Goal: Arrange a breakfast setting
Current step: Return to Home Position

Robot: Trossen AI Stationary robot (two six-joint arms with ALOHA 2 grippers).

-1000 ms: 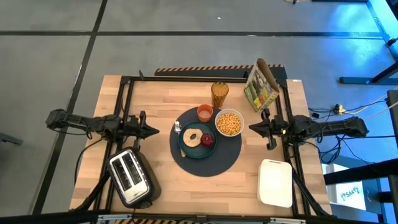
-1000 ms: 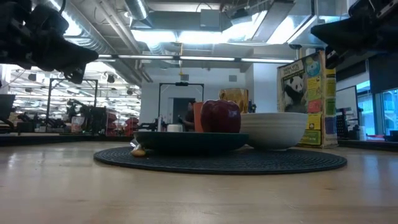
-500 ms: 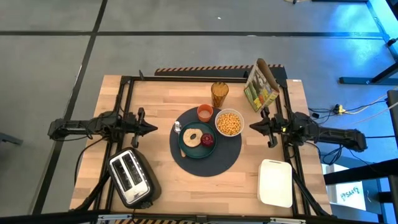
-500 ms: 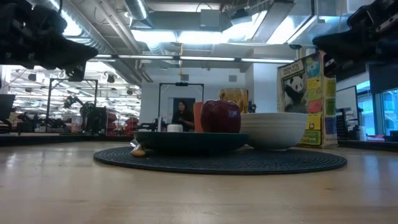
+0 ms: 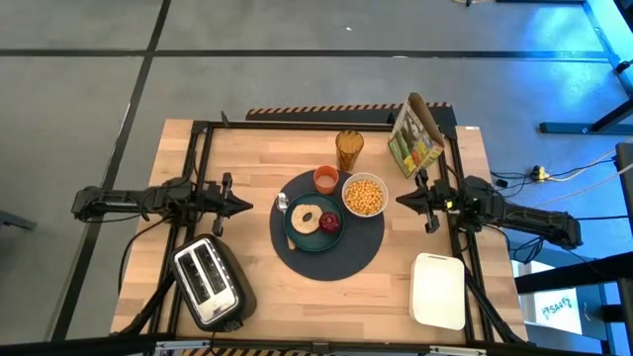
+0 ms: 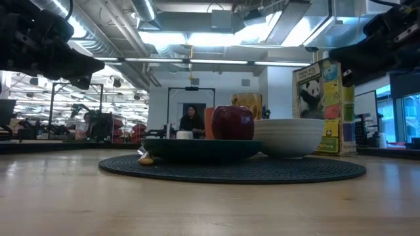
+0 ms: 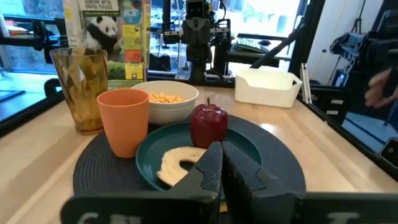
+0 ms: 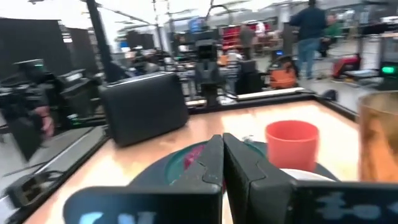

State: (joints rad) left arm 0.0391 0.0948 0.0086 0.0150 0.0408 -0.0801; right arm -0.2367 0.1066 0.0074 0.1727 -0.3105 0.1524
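Observation:
The round dark-blue mat (image 5: pixel 341 255) lies mid-table. On it rest the teal plate (image 5: pixel 297 235) with the bagel (image 5: pixel 306 217) and the red fruit (image 5: pixel 329 222), the white bowl (image 5: pixel 364 195) of cereal and the orange cup (image 5: pixel 326 179). The spoon (image 5: pixel 282 202) lies at the plate's left rim. The amber glass (image 5: pixel 349 149) stands just beyond the mat. My left gripper (image 5: pixel 249 205) is shut and empty, left of the mat, and also shows in its wrist view (image 7: pixel 222 165). My right gripper (image 5: pixel 399 201) is shut and empty, right of the bowl, and also shows in its wrist view (image 8: pixel 222 158).
A silver-and-black toaster (image 5: pixel 208 282) stands at the near left. A white rectangular tray (image 5: pixel 437 290) sits at the near right. A cereal box (image 5: pixel 415 135) stands at the far right. Bare wood lies in front of the mat. People show in the room behind.
Both arms' rear links have swung a little toward the table's near edge, while both shut gripper tips stay about where they were beside the mat. In the low view the right gripper's tip has sunk slightly. Nothing on the mat has moved.

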